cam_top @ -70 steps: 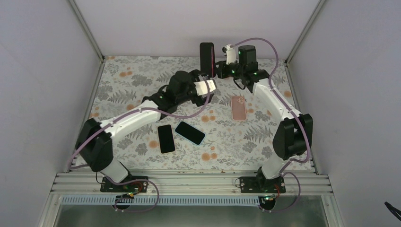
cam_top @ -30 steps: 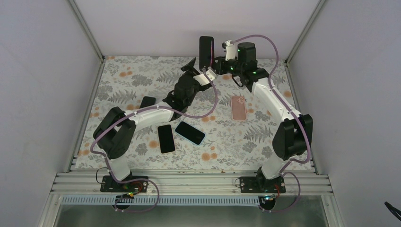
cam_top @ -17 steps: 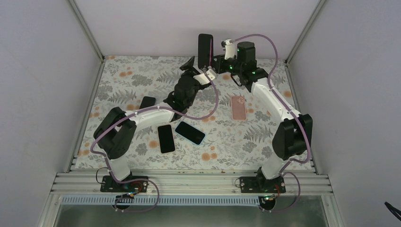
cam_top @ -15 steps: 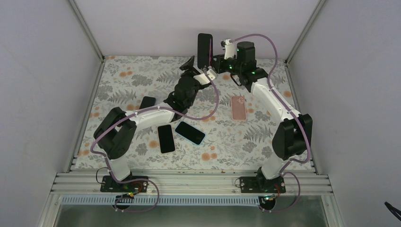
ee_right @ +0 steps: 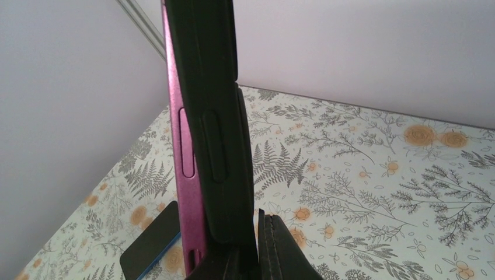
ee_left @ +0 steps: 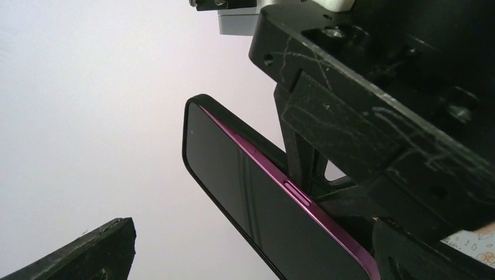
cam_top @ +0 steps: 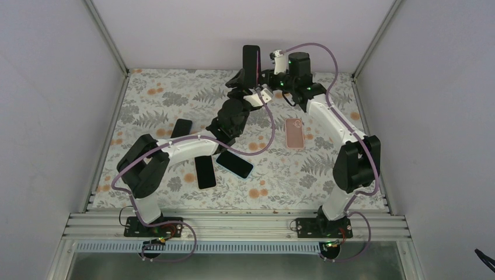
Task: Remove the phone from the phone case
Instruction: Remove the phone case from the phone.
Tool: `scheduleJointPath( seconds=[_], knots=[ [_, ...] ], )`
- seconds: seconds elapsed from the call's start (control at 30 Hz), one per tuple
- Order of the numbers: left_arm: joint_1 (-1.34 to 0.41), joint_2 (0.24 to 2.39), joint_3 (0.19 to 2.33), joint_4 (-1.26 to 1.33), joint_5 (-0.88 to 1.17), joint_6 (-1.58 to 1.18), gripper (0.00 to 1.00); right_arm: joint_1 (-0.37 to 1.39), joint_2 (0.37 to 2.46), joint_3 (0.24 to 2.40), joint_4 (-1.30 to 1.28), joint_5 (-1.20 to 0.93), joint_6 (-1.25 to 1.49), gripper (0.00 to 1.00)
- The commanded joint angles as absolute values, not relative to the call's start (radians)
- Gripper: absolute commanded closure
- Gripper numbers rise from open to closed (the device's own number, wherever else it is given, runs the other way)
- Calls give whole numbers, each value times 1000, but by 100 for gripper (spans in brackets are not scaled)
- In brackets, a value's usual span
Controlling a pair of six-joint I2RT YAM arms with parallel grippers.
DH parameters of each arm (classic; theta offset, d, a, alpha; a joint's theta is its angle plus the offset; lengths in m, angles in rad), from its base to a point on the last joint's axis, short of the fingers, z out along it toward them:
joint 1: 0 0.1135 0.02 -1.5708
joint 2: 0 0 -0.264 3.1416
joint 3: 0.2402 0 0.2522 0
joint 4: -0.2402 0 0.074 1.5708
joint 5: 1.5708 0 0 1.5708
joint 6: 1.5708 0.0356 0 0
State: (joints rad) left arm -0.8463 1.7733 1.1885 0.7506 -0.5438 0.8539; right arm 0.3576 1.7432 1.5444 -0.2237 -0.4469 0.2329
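Left gripper (cam_top: 247,85), jaws spread, has risen to flank the magenta slab phone (ee_left: 257,216) in its black phone case (ee_right: 219,116), which the right gripper (ee_right: 252,256) pinches upright; extraction appears imminent.

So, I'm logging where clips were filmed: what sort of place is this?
Likely a robot lab cell, not a home: plain white walls and metal framing box it in, two arms are bolted to a rail, and phones lie on a floral cloth.
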Motion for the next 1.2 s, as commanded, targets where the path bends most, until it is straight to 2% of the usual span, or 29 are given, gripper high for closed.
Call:
scheduleJointPath(
  seconds=[0.0,0.4,0.6,0.83,1.17],
  knots=[
    [-835,1758,1209,857,-543,842,0,368,1733,1567,-206,-457,225,96],
    [-786,1760,1056,1043,-530,945,0,356,1683,1568,-223,-498,256,97],
    [-817,1706,1056,950,-488,857,0,355,1690,1569,-208,-470,263,97],
    [-834,1706,1125,710,-414,719,0,356,1713,1595,-207,-465,265,97],
    [-814,1742,1140,728,-440,709,0,356,1699,1597,-214,-466,258,97]
  ],
)
